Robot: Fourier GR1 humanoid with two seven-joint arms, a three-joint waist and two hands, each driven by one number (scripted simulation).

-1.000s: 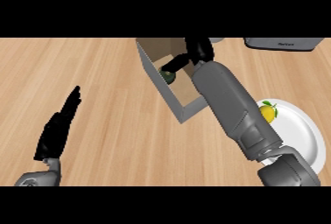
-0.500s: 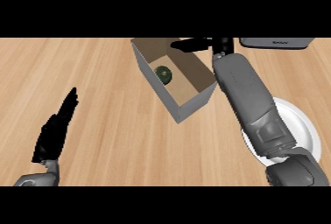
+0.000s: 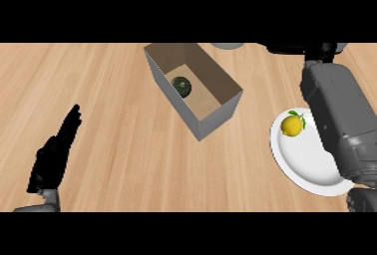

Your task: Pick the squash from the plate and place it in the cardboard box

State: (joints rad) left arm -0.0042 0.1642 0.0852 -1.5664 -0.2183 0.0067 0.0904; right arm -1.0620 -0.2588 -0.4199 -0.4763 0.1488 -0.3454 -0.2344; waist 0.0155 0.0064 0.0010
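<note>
Squash in the box, both hands clear of it.

On the wooden counter (image 3: 110, 99), the grey right forearm (image 3: 335, 109) runs up the right side over the white plate (image 3: 309, 164). The right hand (image 3: 305, 49) sits at the far edge, well apart from the open cardboard box (image 3: 177, 112), and whether it is open or closed cannot be told. The left hand (image 3: 53, 157) rests at lower left with its fingers straight, holding nothing. A lemon (image 3: 293, 126) lies on the plate. The squash (image 3: 181, 86), small, round and dark green, lies on the box floor near the far end. It looks hard-skinned, stiff, smooth and light, and probably rolls. A grasp from above across its widest part would suit it.
</note>
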